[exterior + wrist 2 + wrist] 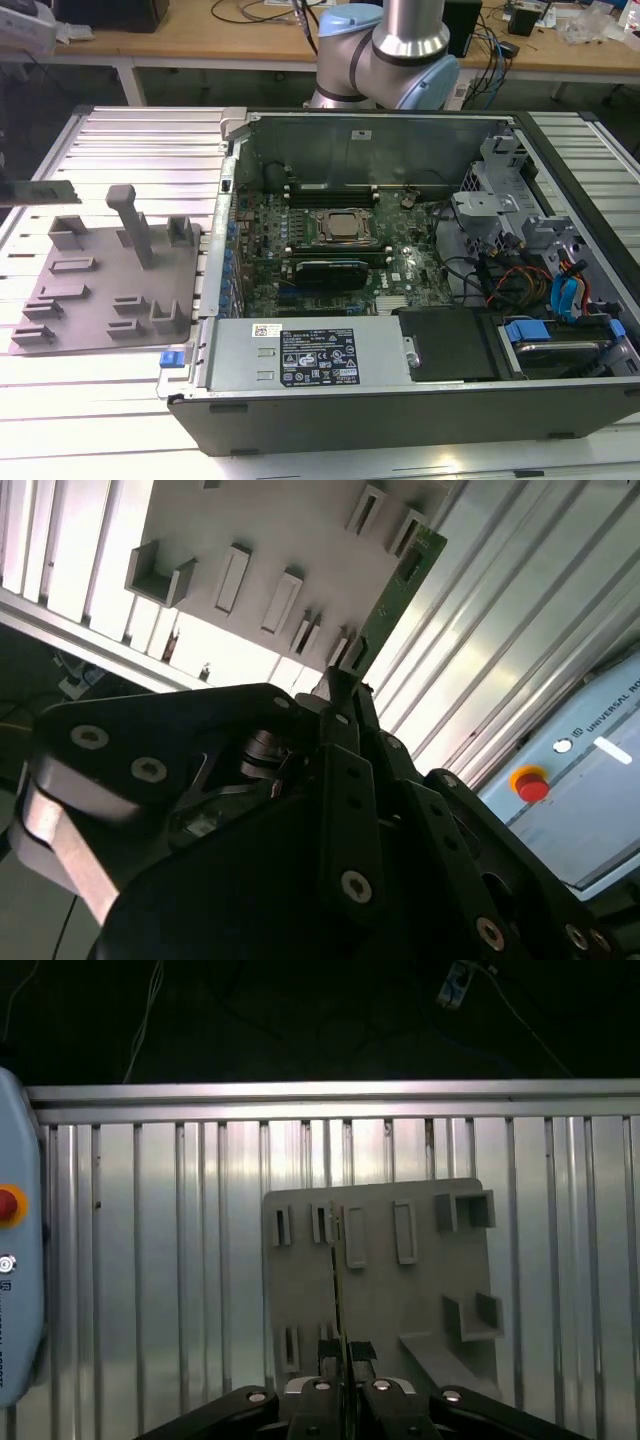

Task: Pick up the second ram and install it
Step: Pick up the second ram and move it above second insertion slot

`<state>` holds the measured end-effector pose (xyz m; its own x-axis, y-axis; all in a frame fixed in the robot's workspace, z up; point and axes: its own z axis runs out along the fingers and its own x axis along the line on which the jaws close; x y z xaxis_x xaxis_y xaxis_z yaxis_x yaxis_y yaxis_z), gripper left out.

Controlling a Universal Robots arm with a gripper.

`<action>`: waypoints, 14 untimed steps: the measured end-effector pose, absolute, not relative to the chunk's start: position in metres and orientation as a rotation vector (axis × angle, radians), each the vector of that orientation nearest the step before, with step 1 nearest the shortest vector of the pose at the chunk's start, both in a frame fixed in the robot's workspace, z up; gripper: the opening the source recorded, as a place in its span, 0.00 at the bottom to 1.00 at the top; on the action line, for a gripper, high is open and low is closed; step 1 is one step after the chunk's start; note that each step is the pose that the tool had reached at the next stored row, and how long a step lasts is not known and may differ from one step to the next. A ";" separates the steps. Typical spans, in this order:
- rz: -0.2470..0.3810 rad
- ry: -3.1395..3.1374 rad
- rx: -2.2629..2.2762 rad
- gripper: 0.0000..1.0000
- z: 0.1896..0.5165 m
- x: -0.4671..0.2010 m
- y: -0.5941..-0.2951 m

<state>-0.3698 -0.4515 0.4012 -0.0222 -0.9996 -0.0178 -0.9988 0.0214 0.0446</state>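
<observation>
Green ram stick (398, 585), one end pinched in the tool (338, 685), held in the air over the grey holder tray (100, 285) on the ribbed metal desk (140, 130). At the exterior view's right: open computer case (400, 425), bearing a printed label (315, 360).

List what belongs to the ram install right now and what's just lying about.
Job in hand:
- second ram, clamped in the gripper
- grey holder tray beside it
- motherboard in the open case

Lying about:
- red stop button
- power supply
- drive cables
- workbench
</observation>
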 end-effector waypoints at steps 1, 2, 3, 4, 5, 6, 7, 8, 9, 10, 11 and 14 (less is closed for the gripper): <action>-0.069 -2.232 2.184 0.11 0.405 -0.370 -0.452; -0.069 -2.232 2.184 0.11 0.410 -0.370 -0.452; -0.069 -2.232 2.184 0.11 0.413 -0.370 -0.452; -0.069 -2.232 2.184 0.11 0.413 -0.370 -0.452; -0.069 -2.232 2.184 0.11 0.413 -0.370 -0.452; -0.069 -2.232 2.184 0.11 0.413 -0.370 -0.452; -0.069 -2.232 2.184 0.11 0.413 -0.370 -0.452; -0.069 -2.232 2.184 0.11 0.414 -0.370 -0.452; -0.069 -2.232 2.184 0.11 0.414 -0.370 -0.452; -0.069 -2.232 2.184 0.11 0.414 -0.370 -0.452; -0.070 -2.232 2.184 0.11 0.414 -0.369 -0.452; -0.069 -2.232 2.184 0.11 0.414 -0.355 -0.452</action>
